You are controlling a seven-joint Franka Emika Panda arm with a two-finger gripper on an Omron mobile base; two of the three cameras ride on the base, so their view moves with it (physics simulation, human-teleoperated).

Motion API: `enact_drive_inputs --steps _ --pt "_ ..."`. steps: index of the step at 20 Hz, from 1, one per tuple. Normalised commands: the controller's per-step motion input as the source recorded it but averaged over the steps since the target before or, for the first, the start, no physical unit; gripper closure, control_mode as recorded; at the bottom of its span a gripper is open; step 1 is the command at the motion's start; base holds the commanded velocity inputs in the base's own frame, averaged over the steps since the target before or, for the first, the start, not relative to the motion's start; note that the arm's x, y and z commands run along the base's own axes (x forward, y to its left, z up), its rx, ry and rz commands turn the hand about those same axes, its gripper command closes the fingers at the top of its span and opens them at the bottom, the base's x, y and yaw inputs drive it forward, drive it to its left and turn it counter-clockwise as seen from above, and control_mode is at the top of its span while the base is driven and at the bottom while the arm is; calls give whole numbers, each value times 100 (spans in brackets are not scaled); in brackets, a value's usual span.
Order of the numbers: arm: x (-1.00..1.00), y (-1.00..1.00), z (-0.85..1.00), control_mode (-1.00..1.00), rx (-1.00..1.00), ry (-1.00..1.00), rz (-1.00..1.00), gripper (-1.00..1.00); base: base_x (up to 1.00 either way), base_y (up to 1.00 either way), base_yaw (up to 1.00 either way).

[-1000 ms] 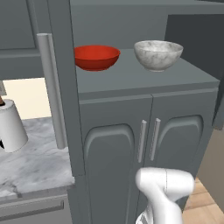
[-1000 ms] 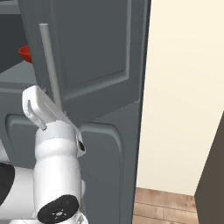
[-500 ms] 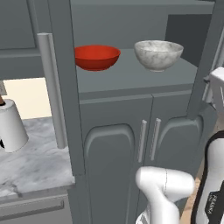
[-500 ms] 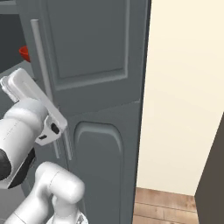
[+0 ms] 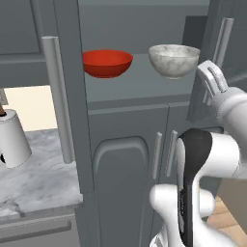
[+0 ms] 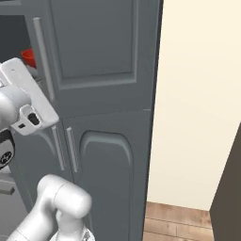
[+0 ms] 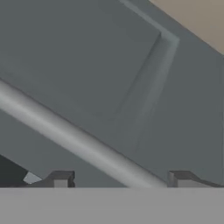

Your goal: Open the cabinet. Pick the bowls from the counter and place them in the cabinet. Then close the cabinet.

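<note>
Both bowls on cabinet (image 5: 144, 87) shelf: red bowl (image 5: 107, 63) left, marbled bowl (image 5: 174, 60) right, well apart. Doors open. Gripper (image 7: 118, 178) at right door's bar handle (image 7: 74, 140); jaws apart, straddling the bar, contact not discernible. Paper-towel roll (image 5: 12, 140) standing on bench (image 5: 38, 178).

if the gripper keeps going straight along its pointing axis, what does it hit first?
Probably the bar handle of the cabinet's right door: it crosses between the fingertips of the gripper, door panel just behind. Depth unclear.
</note>
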Motion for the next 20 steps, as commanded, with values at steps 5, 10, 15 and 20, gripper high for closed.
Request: enact_drive_inputs --steps 5,10,15,20 --pt "75 -3 16 -100 0 9 -13 -100 0 0 0" --pt "75 -29 3 -100 0 22 -10 -100 0 0 0" --pt "61 -39 -3 -100 4 9 -2 -100 0 0 0" --pt "34 -38 -36 -100 10 -2 3 -100 0 0 0"
